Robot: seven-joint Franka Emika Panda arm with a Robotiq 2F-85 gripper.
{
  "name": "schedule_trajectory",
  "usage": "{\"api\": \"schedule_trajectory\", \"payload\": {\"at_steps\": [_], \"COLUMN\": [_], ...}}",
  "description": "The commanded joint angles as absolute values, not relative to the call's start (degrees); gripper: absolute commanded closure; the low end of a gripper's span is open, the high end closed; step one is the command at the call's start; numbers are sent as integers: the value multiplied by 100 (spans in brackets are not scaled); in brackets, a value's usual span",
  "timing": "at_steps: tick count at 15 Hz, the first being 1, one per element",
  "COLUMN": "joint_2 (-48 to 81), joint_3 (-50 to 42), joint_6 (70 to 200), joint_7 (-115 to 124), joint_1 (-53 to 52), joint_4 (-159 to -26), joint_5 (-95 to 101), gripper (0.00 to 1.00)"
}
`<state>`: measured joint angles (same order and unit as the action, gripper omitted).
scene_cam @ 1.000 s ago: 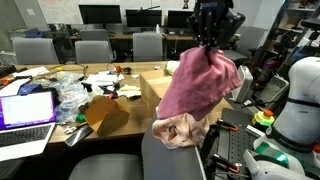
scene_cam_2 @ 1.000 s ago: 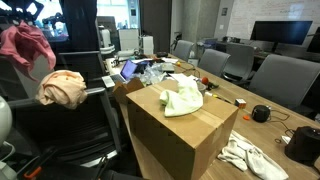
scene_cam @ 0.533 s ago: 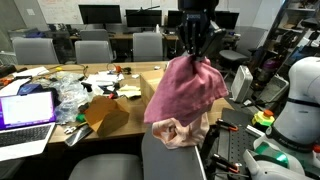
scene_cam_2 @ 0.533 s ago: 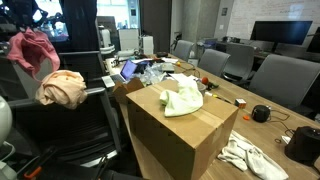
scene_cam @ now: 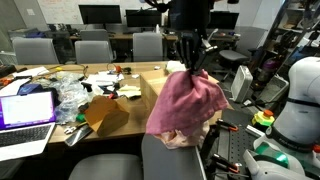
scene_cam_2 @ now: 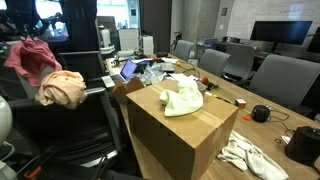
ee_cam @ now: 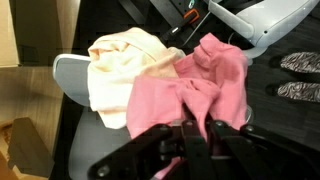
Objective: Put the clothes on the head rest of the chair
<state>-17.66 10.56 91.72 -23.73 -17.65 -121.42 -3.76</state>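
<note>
Claw [scene_cam: 190,68] clamped on a pink cloth [scene_cam: 188,102] above the chair head rest [ee_cam: 68,74].
The cloth hangs below the claw, just over a cream garment [scene_cam: 178,135] lying on the head rest.

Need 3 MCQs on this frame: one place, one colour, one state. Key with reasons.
1. The cream cloth lies:
A on the laptop
B on the chair's head rest
C on the cardboard box

2. The cloth hanging from the gripper is:
A blue
B black
C pink

3. The jaws are:
A open and empty
B shut on the pink cloth
C out of every view

Key:
1 B, the wrist view shows it draped over the head rest.
2 C, it reads pink in all three views.
3 B, the cloth hangs pinched between them.
</note>
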Motion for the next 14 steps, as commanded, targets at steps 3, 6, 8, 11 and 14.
{"api": "schedule_trajectory", "payload": {"at_steps": [3,6,8,11,14], "joint_2": [-1730,-1742,-1748,-1793,-1820], "joint_3": [1168,1161,1140,1129,1152], "joint_6": [9399,9610,9669,9739,9745], "joint_7": [-1883,-1556,-1363,-1117,-974], "joint_1": [-1688,-1625,-1569,-1472,-1412], "joint_4": [-12132,-12266,-12348,-12520,-12655], "joint_5": [-355,-314,-313,-252,-117], "gripper": [98,98,98,98,98]}}
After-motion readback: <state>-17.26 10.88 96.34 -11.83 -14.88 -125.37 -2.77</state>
